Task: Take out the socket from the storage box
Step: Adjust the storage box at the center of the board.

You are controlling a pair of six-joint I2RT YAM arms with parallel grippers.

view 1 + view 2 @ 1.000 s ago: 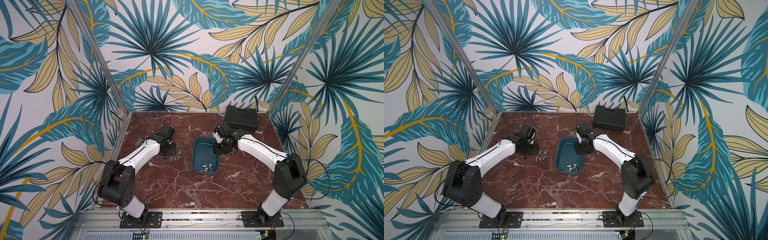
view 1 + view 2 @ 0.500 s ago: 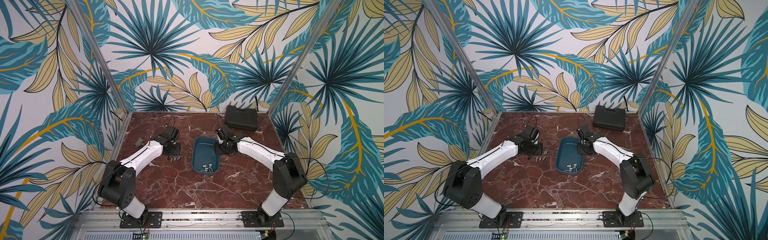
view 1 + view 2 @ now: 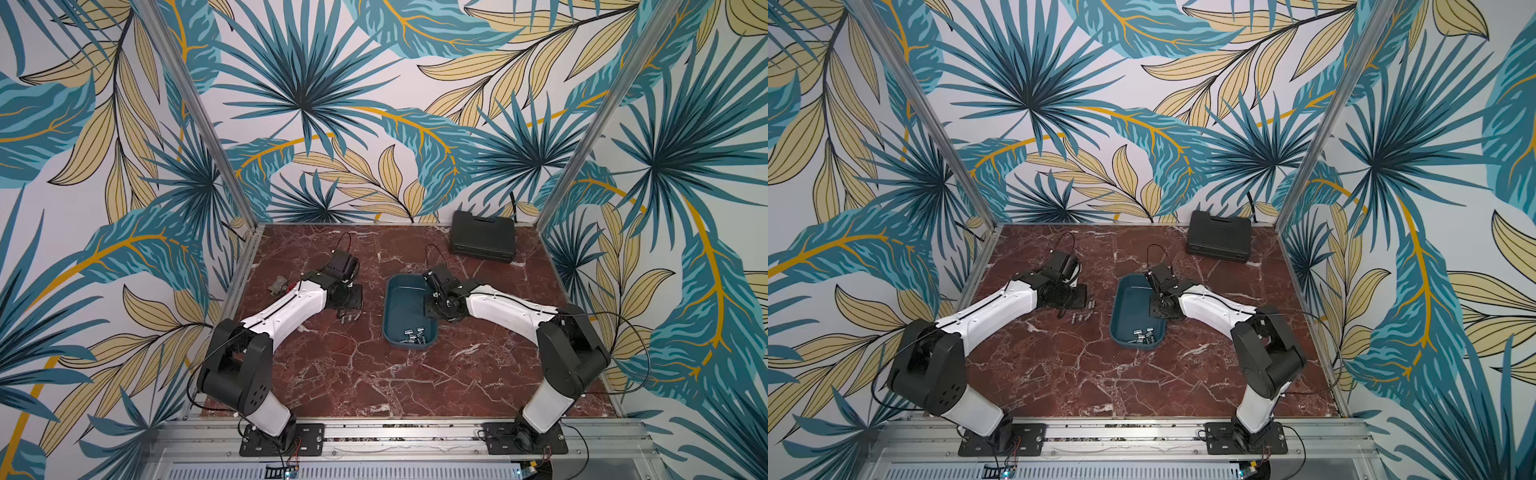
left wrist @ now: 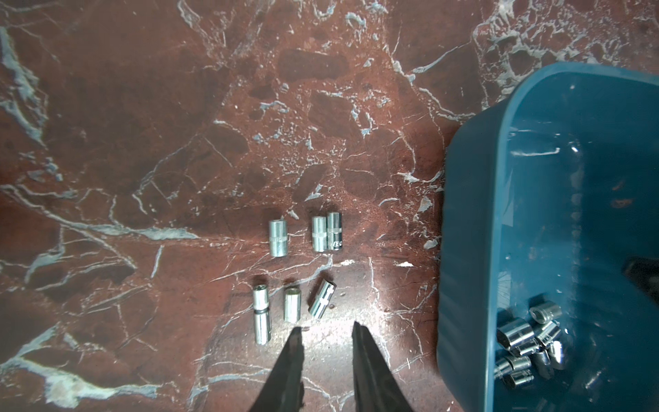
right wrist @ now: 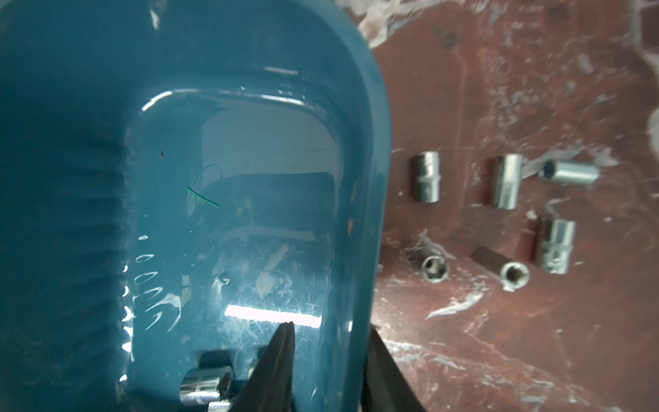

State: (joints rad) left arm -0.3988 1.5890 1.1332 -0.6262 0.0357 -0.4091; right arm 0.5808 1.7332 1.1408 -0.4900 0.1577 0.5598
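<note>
Top views were taken from above a red marble table (image 3: 374,382). In both top views, the storage box (image 3: 401,299) (image 3: 1127,303) was seen near the table's middle, between the 2 arms. Heaped sockets (image 3: 413,336) (image 3: 1144,336) were gathered inside it, at the end nearer the arm bases. Loose sockets (image 3: 350,318) (image 3: 1081,318) were laid on the marble just beside the box, on the left arm's (image 3: 291,303) side. The right arm (image 3: 503,307) was reached over the box's rim on its own side. A black tool case (image 3: 482,237) was set in the far right corner, well apart from the box.

Left wrist view: the left gripper (image 4: 326,330) was shown with its jaws a narrow gap apart and nothing held between them. 6 loose sockets (image 4: 303,271) were counted near the fingertips, in 2 rows of 3, with 2 of them touching. The box (image 4: 463,249) and its heaped sockets (image 4: 527,342) were seen to 1 side.

Right wrist view: the right gripper (image 5: 330,326) was seen astride the box's (image 5: 363,178) wall, 1 finger (image 5: 274,364) inside and the other outside. Whether that wall was clamped could not be told. A heaped socket (image 5: 207,387) lay just beside the inner finger, and 6 loose sockets (image 5: 506,214) were seen beyond the wall.
</note>
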